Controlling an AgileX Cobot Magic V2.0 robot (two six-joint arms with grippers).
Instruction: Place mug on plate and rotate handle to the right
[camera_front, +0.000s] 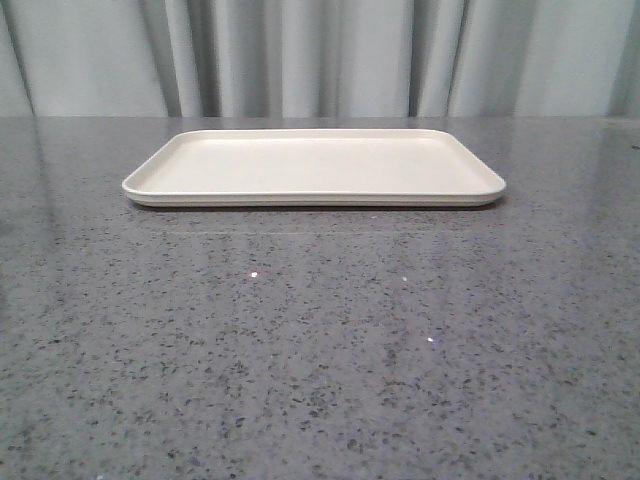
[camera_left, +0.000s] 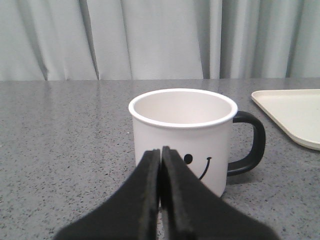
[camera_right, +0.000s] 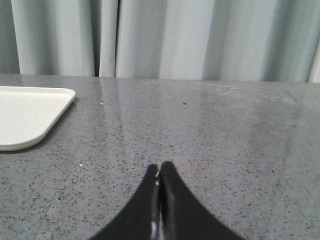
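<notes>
The cream-white rectangular plate lies bare at the table's middle back in the front view; neither gripper nor the mug shows there. In the left wrist view the white mug with a black smiley face stands upright on the table just beyond my left gripper, which is shut and empty. The black handle points toward the plate's corner. My right gripper is shut and empty over bare table, with the plate's corner off to one side.
A grey speckled stone table carries everything. A pale pleated curtain hangs behind the table's far edge.
</notes>
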